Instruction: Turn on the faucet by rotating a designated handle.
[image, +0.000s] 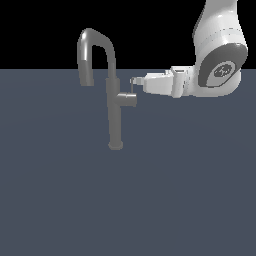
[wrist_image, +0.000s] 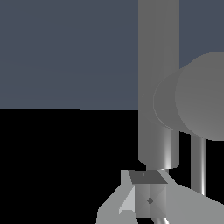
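From my seat, the fingers (image: 134, 81) reach in horizontally from the exterior view's right, tips at the thin pin lever (image: 133, 87) that stands up from the end of the handle (image: 127, 99). Whether they pinch the pin or just sit beside it I cannot tell: in the exterior view the tips merge into one pale wedge, and the wrist view shows both finger pads (wrist_image: 146, 192) up close, with a small block between them but no clear contact to judge.

The wrist view does give me what the exterior view hides: the round end face of the handle (wrist_image: 201, 96) looming large, the pin (wrist_image: 198, 164) running from it as a slim bright rod just beside the fingers, and the stem behind them.

The exterior view gives the whole layout instead. The faucet (image: 115, 107) stands upright on the dark blue-grey bench (image: 128, 200), its gooseneck spout (image: 90, 52) arching over toward the exterior view's left, the handle stub jutting from the stem toward the exterior view's right. The white arm (image: 220, 55) comes down from the upper right of that view
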